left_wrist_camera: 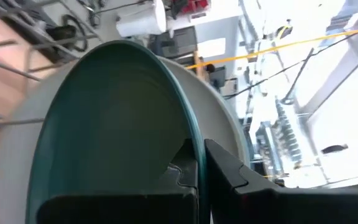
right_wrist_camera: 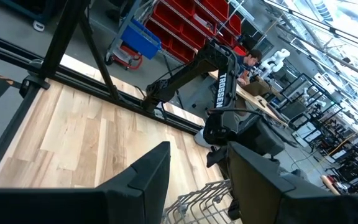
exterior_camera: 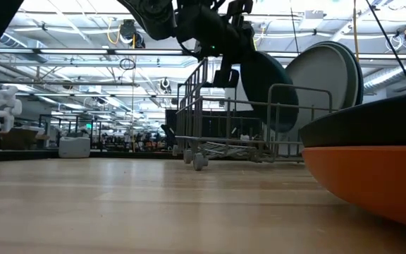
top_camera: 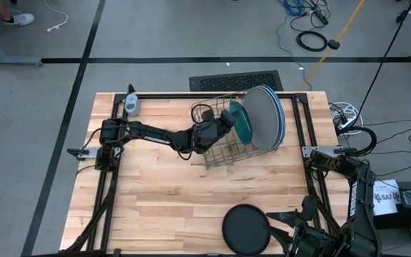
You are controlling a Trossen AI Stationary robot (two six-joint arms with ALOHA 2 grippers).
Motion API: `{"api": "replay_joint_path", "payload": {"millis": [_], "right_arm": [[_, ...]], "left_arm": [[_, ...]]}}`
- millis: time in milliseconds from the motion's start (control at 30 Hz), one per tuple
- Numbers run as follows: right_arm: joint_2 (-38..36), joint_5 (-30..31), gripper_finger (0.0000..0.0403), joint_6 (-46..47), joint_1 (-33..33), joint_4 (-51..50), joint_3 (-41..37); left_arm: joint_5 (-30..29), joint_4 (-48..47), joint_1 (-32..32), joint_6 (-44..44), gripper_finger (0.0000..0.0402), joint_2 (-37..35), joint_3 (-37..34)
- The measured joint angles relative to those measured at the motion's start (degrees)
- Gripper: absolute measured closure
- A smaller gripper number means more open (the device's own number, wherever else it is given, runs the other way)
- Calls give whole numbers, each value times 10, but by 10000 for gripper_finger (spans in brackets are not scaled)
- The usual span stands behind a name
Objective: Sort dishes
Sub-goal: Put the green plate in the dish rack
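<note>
Now the left gripper (top_camera: pixel 228 123), clamped on the dark teal plate (top_camera: pixel 240 121), holds it over the rack (top_camera: pixel 223 151) near the table's far edge; slotting it upright looks next.

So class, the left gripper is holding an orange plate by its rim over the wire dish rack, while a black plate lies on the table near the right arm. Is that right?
Not quite: the plate pinched by the left gripper is dark teal, not orange, as the left wrist view shows. The rest holds: it is held by its rim over the wire dish rack, and the black plate lies near the right arm.
</note>
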Motion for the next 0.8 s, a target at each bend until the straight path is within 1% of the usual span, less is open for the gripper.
{"api": "replay_joint_path", "payload": {"millis": [100, 267, 567, 700, 800], "right_arm": [[0, 0, 250, 0, 0, 0, 0], [0, 0, 250, 0, 0, 0, 0], [0, 0, 250, 0, 0, 0, 1], [0, 0, 250, 0, 0, 0, 1], [0, 0, 250, 0, 0, 0, 1]], "left_arm": [[0, -5, -2, 3, 393, 0, 0], [-3, -39, -7, 2, 393, 0, 0], [-9, -58, -10, 1, 393, 1, 0], [-27, -74, -15, 1, 393, 2, 0], [-30, -74, -16, 1, 393, 2, 0]]}}
